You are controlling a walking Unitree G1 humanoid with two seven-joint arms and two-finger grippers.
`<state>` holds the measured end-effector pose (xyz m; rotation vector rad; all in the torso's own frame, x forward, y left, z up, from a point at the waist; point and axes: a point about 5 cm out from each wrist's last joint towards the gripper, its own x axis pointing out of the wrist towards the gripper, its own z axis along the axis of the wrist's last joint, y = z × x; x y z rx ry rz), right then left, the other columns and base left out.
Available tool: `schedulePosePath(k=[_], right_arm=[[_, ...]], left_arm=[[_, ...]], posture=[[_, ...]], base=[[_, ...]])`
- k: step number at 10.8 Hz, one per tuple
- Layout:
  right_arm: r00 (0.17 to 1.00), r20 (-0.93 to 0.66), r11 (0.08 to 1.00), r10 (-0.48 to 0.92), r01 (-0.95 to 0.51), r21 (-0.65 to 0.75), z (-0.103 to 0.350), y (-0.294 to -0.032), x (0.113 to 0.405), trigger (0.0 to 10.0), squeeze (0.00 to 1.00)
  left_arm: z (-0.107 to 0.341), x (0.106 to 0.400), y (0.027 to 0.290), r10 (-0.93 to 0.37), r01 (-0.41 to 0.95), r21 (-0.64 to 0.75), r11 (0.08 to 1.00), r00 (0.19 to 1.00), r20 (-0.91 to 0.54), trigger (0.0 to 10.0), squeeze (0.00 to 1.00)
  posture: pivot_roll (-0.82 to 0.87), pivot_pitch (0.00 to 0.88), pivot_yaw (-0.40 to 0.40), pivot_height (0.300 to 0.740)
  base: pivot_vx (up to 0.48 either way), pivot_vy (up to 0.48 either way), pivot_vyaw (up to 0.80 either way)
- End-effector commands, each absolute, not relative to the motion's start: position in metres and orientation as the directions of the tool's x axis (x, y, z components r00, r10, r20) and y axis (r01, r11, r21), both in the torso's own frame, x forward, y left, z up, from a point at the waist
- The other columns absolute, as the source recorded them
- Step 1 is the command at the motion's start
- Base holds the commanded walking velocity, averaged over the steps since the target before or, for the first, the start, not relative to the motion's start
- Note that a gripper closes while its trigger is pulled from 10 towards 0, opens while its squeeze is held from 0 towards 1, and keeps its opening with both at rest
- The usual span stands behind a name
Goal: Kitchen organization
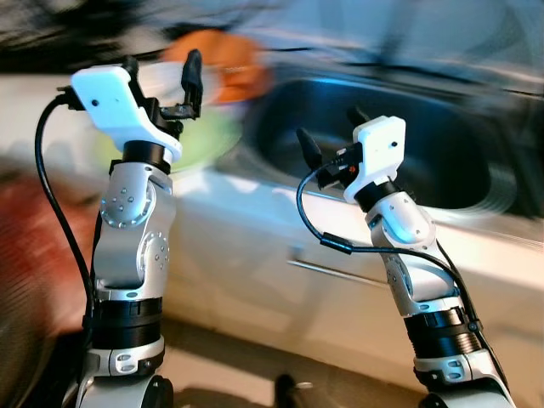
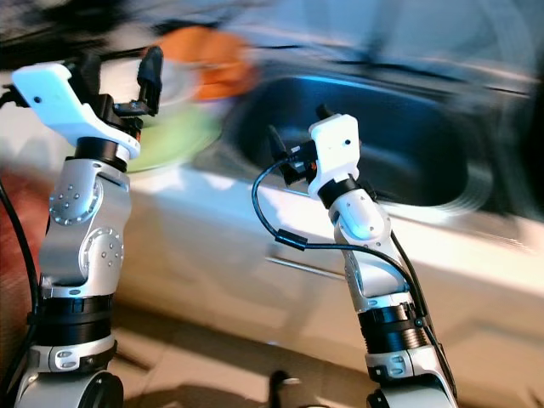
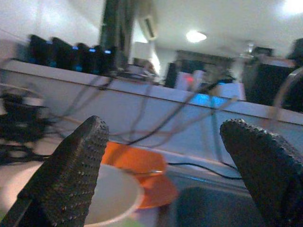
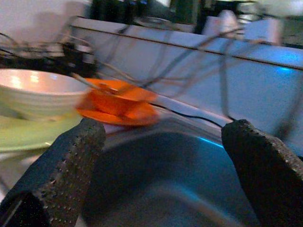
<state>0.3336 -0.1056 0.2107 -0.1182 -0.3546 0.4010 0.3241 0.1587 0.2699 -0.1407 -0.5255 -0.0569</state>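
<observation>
Head cam is smeared with motion blur right now, so I'm flying half blind. Both arms are raised in front of the sink (image 1: 374, 153), my landmark. My left claw (image 1: 161, 89) is up over the dishes left of the sink, fingers spread wide and holding nothing; my right claw (image 1: 327, 140) hangs at the sink's near rim, also wide open and empty. The stuff I probably need to sort sits just left of the sink on the surface (image 1: 255, 229): a white bowl (image 4: 38, 92) on a green plate (image 4: 23, 135), and beside it, toward the sink's back corner, an orange dish (image 4: 116, 106) with what looks like a utensil in it. My worry: if I reach while everything's this blurry, I'll likely clip the bowl's rim or shove the orange dish into the basin. Loose cables (image 3: 156, 118) trail along the wall behind the sink and could snag a finger. There's a cabinet handle (image 1: 327, 270) below the sink front.
</observation>
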Motion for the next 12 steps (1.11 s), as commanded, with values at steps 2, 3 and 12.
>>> schedulePosePath(k=[2,3,12], right_arm=[[0.861,0.336,0.924,0.382,-0.341,-0.175,0.215,-0.109,0.337,10.0,0.00],[0.860,0.336,0.923,0.383,-0.341,-0.179,0.215,-0.110,0.338,10.0,0.00],[0.848,0.351,0.916,0.397,-0.340,-0.214,0.216,-0.110,0.337,10.0,0.00]], left_arm=[[0.282,0.326,0.167,0.021,0.045,-0.113,0.993,0.852,0.522,10.0,0.00],[0.285,0.328,0.174,0.055,0.012,-0.125,0.992,0.852,0.521,10.0,0.00],[0.286,0.331,0.207,0.232,-0.180,-0.152,0.972,0.841,0.489,10.0,0.00]], posture=[[0.03,0.029,-0.011,0.740],[0.03,0.030,-0.012,0.740],[0.02,0.035,-0.019,0.740]], base=[[0.000,0.000,-0.80],[0.000,0.000,-0.80],[0.000,0.000,-0.18]])
